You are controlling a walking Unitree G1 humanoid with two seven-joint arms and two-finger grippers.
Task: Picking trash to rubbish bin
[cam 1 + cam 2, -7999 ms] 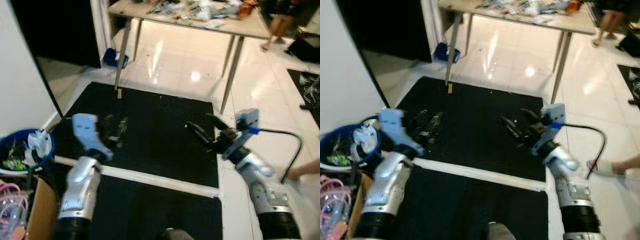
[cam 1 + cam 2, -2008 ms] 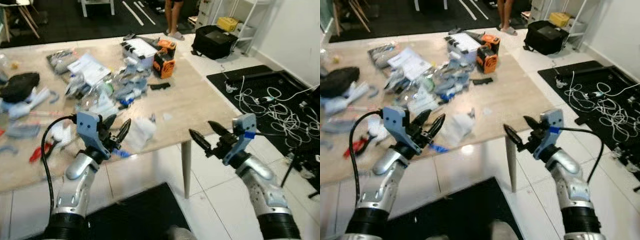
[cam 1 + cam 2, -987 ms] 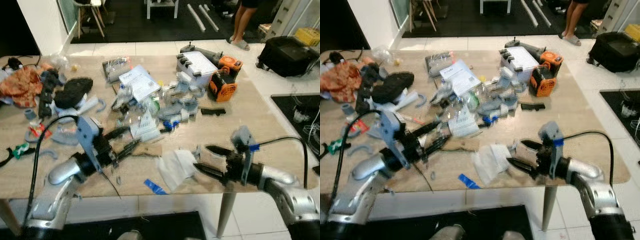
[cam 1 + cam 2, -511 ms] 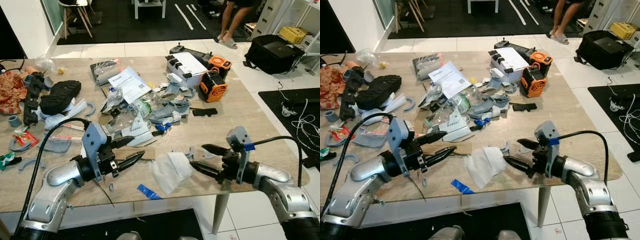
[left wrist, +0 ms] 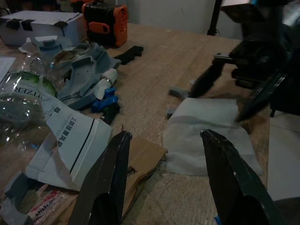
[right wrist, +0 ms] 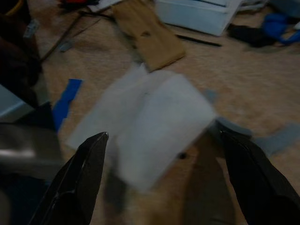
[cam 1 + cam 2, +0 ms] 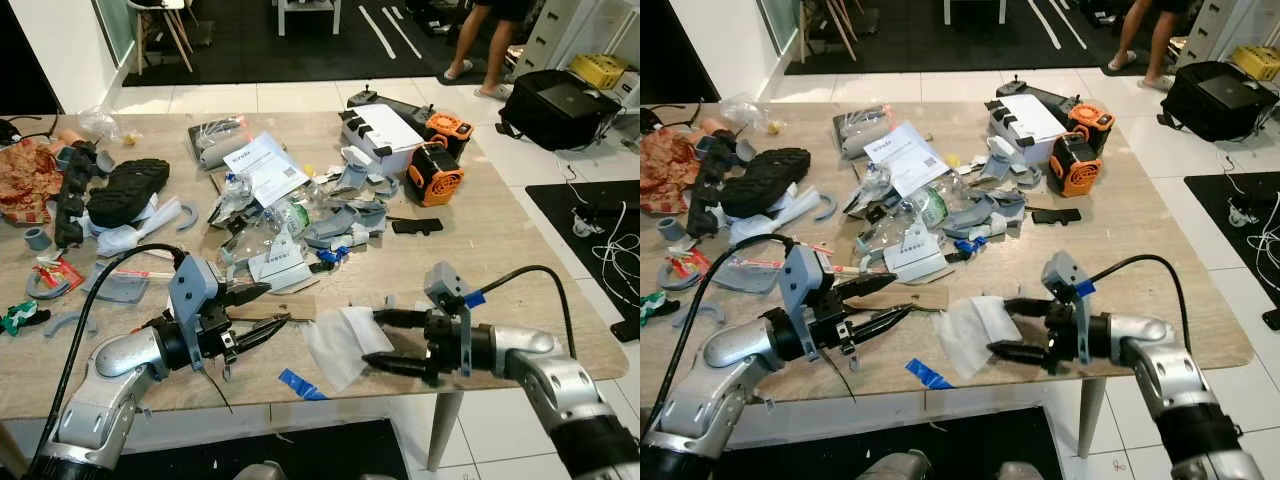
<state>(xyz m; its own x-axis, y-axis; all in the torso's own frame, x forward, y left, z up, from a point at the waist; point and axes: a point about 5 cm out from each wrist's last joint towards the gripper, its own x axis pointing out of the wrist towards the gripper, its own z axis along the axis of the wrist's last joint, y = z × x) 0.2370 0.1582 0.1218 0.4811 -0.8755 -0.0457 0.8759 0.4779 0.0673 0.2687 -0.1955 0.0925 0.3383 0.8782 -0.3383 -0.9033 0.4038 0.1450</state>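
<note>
Just ahead of the right gripper, fingers apart, lies the white tissue; reaching, it must advance and pinch.

White tissue on wooden table, between spread gripper fingers; blue scrap beside
</note>
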